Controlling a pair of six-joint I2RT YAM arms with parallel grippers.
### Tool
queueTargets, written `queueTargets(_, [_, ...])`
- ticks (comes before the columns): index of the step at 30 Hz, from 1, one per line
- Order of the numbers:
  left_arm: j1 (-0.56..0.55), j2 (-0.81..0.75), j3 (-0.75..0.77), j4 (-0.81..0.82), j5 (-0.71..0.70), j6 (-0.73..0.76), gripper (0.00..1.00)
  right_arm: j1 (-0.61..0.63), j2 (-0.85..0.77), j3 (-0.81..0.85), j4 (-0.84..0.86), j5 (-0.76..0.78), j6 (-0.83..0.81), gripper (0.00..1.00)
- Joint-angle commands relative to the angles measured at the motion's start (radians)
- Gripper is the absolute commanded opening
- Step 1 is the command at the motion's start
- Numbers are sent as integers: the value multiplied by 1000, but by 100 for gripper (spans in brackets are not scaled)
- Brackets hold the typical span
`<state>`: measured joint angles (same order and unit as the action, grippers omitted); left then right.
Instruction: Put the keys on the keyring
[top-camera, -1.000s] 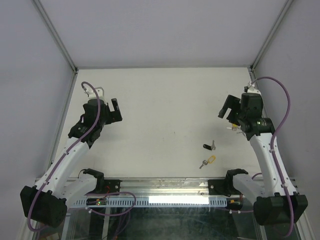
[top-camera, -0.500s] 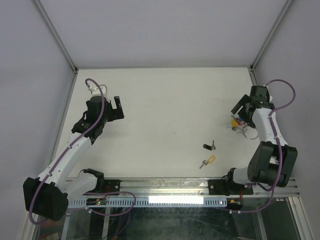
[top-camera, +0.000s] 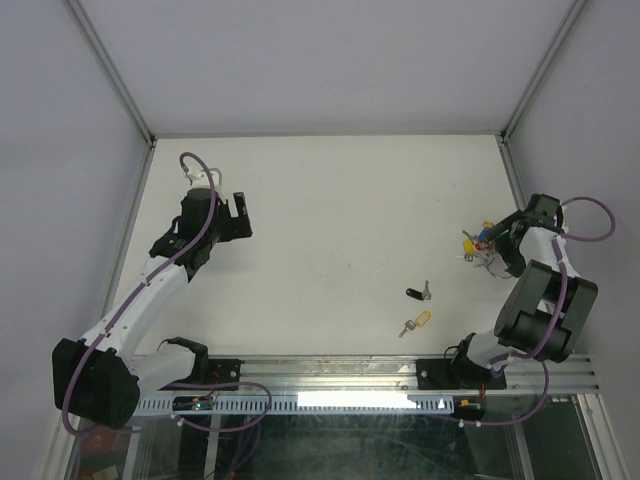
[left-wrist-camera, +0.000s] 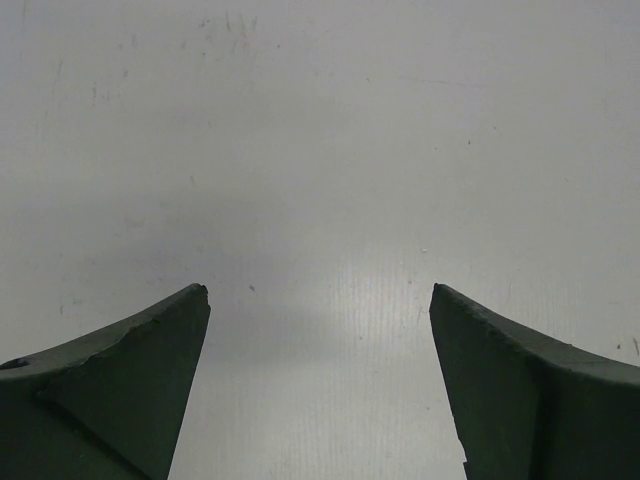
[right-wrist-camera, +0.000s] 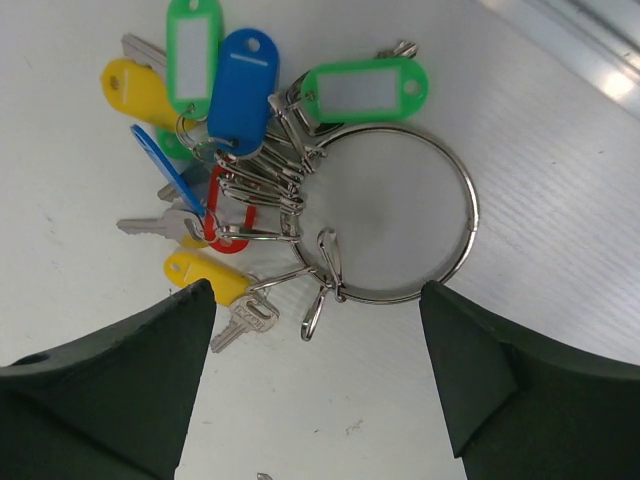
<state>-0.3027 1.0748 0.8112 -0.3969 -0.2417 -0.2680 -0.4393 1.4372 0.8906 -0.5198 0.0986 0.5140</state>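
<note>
On our table (top-camera: 330, 200), the left gripper (left-wrist-camera: 320, 295) hangs spread and empty, well apart from the keyring (right-wrist-camera: 470, 215). Our right gripper (right-wrist-camera: 315, 290) hangs spread just above the keyring, pinching nothing. Keys (right-wrist-camera: 140, 92) bunch against it; a black key (top-camera: 415, 292) and a yellow key (top-camera: 420, 320) lie loose nearby.

You've got a silver keyring (right-wrist-camera: 470, 215) on an off-white table (top-camera: 320, 200). From its 9 to 11 o'clock: green tags (right-wrist-camera: 365, 90) with white inserts, a blue tag (right-wrist-camera: 240, 95), yellow key heads (right-wrist-camera: 140, 90) and a red loop (right-wrist-camera: 214, 215). The loose ones are a black-headed key (top-camera: 413, 293) and a yellow-tagged key (top-camera: 423, 319), both with silver blades.
</note>
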Motion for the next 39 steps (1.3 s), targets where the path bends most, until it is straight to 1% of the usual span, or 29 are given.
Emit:
queueTargets(1, [-13, 18, 74, 15, 47, 6, 89, -6, 37, -23, 108, -105, -23, 86])
queueTargets(7, [-13, -5, 95, -12, 63, -28, 87, -6, 85, -23, 152, -179, -29, 84])
queueTargets(13, [-13, -30, 88, -31, 62, -29, 87, -3, 93, -34, 162, -201, -43, 81])
queueTargets(24, [-13, -82, 63, -49, 30, -21, 87, 61, 133, -51, 159, -192, -60, 80])
queueTargets(28, [-13, -104, 44, -58, 9, -14, 87, 106, 131, -54, 153, -190, -66, 79])
queueTargets(39, [-14, -169, 14, -96, -6, -20, 87, 302, 135, -37, 167, -203, -35, 66])
